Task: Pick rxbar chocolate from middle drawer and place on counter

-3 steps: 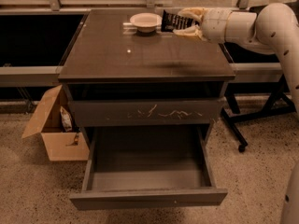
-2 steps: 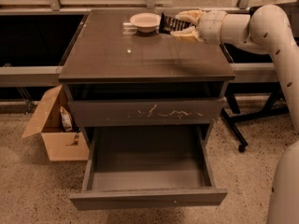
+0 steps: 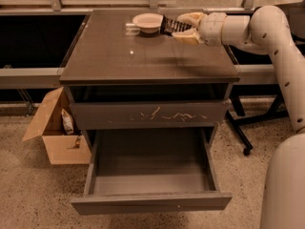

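The rxbar chocolate [image 3: 170, 25], a small black wrapper, is between the pale fingers of my gripper [image 3: 183, 28], which is opening to let it go. It is low over the back right part of the counter [image 3: 143, 56], right beside a pale round bowl [image 3: 147, 22]. The bar does not touch the counter. The middle drawer [image 3: 150, 202] is pulled wide open below, and its grey floor is bare. My white arm reaches in from the right.
The drawer front with pale scratch marks [image 3: 147, 114] is closed above the open drawer. An open cardboard box [image 3: 59, 135] stands on the floor at the left. A dark wheeled stand leg [image 3: 240, 137] is at the right.
My gripper has moved a little left and down with the bar, closer to the bowl and the counter top.
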